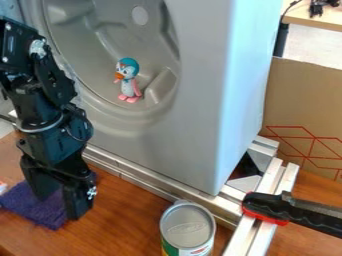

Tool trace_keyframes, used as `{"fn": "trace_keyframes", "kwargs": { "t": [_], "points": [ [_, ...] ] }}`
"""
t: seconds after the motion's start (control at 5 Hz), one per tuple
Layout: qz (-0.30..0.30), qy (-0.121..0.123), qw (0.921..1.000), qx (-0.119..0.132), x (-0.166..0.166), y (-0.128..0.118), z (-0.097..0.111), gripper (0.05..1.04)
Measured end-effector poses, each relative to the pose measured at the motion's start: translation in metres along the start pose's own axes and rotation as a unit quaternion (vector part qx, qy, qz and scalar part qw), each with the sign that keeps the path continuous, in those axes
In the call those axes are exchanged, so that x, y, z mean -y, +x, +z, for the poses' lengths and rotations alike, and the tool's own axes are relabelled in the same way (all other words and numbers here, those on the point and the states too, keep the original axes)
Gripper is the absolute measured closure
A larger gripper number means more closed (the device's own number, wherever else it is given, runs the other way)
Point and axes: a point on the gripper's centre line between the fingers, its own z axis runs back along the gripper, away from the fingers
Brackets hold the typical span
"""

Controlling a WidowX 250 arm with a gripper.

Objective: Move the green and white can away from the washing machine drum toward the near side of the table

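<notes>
Gripper and cloth at the table. The black two-finger gripper (61, 206) hangs at the lower left of the view, its jaws fully open, with nothing seen clamped between them. The purple cloth (30, 204) lies on the wooden table (123, 220), beneath and around the jaws, reaching out past them towards the view's left edge; whether the fingertips touch it cannot be told.

To the right of the jaws, well apart, stands a tin can (188, 227), upright with its lid uppermost. Above and to the right, the toy penguin (128, 82) sits upright in the recess of the grey washing machine (200, 75), which stands behind the jaws. The metal rails (153, 185) run below the machine, between it and the can; the black-and-red clamp handle (267, 207) lies farthest to the right.

Handling, by judgement: soft, thin fabric offers little to close on, so a sound grip calls for both tips low against the cloth, level with each other, and a raised fold gathered between them before full closure. Pressing hard would load the fingers against the table; closing too high would skim the pile. Clearance from the rails matters on any sideways travel.
</notes>
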Motion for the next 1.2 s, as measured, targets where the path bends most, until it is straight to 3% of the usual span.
{"fn": "trace_keyframes", "kwargs": {
  "t": [0.2, 0.4, 0.6, 1.0, 1.2],
  "points": [
    [0.004, -0.001, 1.0, -0.006, 0.001, -0.001, -0.003, 0.083],
    [-0.037, 0.02, 0.9988, -0.024, 0.034, 0.006, -0.011, 0.083],
    [-0.077, 0.02, 0.9966, -0.02, 0.061, 0.016, -0.005, 0.083],
    [-0.086, 0.017, 0.9929, 0.081, 0.099, 0.053, 0.008, 0.083],
    [-0.073, 0.038, 0.9851, 0.151, 0.101, 0.068, 0.005, 0.083]
  ]
}}
